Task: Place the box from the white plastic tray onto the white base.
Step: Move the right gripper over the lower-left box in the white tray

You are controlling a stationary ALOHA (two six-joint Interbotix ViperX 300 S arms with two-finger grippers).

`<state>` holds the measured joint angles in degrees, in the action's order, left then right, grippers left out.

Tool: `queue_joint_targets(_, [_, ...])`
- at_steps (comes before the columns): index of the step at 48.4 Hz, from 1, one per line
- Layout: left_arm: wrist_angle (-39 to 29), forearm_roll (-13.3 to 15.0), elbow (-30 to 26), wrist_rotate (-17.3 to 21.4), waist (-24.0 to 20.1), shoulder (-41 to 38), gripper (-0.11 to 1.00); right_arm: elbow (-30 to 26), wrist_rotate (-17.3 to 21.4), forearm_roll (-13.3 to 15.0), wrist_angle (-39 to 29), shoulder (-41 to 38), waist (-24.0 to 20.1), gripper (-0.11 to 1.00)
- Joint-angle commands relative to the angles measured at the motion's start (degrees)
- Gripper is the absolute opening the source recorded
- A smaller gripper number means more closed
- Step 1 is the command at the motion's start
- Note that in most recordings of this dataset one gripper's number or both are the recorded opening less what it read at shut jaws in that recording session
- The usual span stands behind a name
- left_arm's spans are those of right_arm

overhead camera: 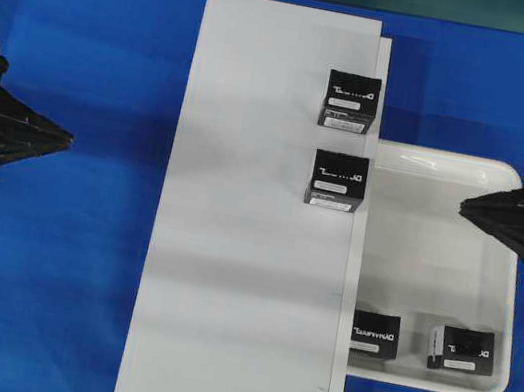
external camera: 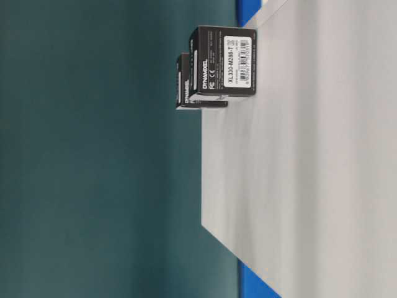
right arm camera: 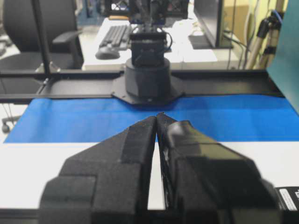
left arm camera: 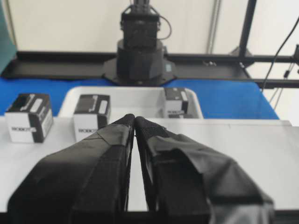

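Both arms sit drawn back at the sides of the blue worktop [overhead camera: 41,299], so nothing blocks the work area. The left gripper [overhead camera: 67,135] and right gripper [overhead camera: 466,205] each show jaws slightly open, empty. Two black boxes already stand on the white base [overhead camera: 232,252] along its stepped edge. The white plastic tray [overhead camera: 436,247] lies tucked against that edge, keeping transfers short; the box [overhead camera: 375,334] waits in its near corner beside a box showing a white side panel [overhead camera: 461,349].
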<state>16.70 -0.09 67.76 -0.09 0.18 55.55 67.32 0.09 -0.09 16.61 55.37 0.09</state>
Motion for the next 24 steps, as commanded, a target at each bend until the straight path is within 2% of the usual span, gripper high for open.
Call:
queue_joint_targets(1, [-0.88,-0.7,-2.37,-1.05,0.97,-0.53,0.14,-1.85,1.05,-1.05,-0.35,-0.35,-1.32,0.14])
queue_joint_targets(3, [-1.93,-0.7,-2.81,-1.14,0.97,-0.62,0.12,-2.64,1.41,-3.25,-2.9,-0.53,-1.67,0.12])
queue_joint_targets(7, [-5.54,-0.79,-4.48,-1.23,1.05,-0.79,0.0,-5.36,3.08,-6.5,-12.3,-1.23,-1.67,0.0])
queue_joint_targets(11, [-9.14,-0.79,-5.98,-1.23,1.05,-1.32,-0.07,-9.05,4.66,-7.12,-23.82,-2.72,-2.02,-0.05])
queue_joint_targets(16, [-13.1,-0.79,-7.29,-1.23,1.05,-1.76,-0.07,-14.85,7.91,-7.38,-38.67,-6.15,-2.2,-0.05])
queue_joint_targets(24, [-16.7,-0.79,-8.09,-1.23,0.97,-2.02,-0.07,-20.3,10.37,-7.38,-53.88,-12.3,-3.34,-0.05])
